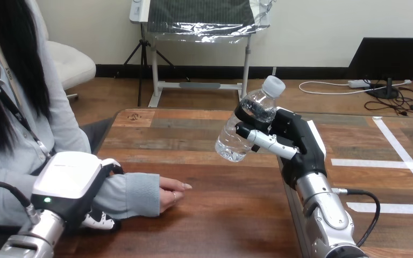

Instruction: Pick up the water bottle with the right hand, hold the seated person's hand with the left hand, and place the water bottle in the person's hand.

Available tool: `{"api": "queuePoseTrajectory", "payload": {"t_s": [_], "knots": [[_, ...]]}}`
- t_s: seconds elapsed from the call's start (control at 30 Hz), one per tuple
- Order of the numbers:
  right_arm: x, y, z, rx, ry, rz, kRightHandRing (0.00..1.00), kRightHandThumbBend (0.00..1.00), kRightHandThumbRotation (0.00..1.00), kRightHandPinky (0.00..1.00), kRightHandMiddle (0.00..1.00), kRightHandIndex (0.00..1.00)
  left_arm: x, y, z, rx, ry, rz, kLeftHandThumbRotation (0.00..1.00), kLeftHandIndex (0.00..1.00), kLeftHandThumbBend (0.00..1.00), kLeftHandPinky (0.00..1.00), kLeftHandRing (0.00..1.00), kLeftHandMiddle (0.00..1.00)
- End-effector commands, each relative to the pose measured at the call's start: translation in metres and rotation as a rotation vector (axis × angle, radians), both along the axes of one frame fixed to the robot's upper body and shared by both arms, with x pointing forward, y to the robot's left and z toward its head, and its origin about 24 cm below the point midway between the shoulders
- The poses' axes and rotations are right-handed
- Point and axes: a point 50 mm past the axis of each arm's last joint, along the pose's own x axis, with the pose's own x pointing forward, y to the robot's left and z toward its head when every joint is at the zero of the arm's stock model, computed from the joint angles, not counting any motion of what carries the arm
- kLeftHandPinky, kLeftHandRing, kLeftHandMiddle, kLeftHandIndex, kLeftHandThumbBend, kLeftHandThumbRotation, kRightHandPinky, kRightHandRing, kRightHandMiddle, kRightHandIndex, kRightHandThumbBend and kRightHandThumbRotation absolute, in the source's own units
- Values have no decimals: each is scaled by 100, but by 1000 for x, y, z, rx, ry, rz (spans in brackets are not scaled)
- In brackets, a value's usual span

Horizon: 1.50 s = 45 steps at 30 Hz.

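Bottle [230, 140], clear, in right hand [302, 146]

The water bottle [233, 140] is clear plastic with a white cap. It is off the table and tilted, with the cap up and to the right and the base down and to the left. The right hand [297, 141] has its fingers curled round the bottle's middle. The person's hand [172, 193] lies on the table at the left, fingers loosely bent and pointing right. The left hand [70, 180] is wrapped round the sleeved forearm just behind it.
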Motion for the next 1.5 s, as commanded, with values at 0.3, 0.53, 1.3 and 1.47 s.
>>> {"api": "queuePoseTrajectory", "payload": {"t_s": [0.3, 0.53, 1.3, 1.47], "knots": [[17, -6, 32, -18, -137, -32, 27, 64, 0, 25, 37, 38, 9, -8, -1, -8, -34, -23, 14, 59, 100, 41, 45, 52], [17, -6, 32, -28, -127, -45, 27, 65, 0, 25, 36, 38, 8, -10, 0, -21, -30, -22, 10, 54, 99, 34, 39, 46], [20, -2, 32, -54, -104, -43, 28, 64, 0, 26, 38, 40, 4, -15, 6, -54, -61, -44, 0, 44, 87, 29, 34, 40], [21, -1, 31, -48, -87, -46, 28, 65, 0, 26, 38, 40, 3, -16, 9, -62, -72, -49, 0, 44, 86, 29, 34, 40]]}}
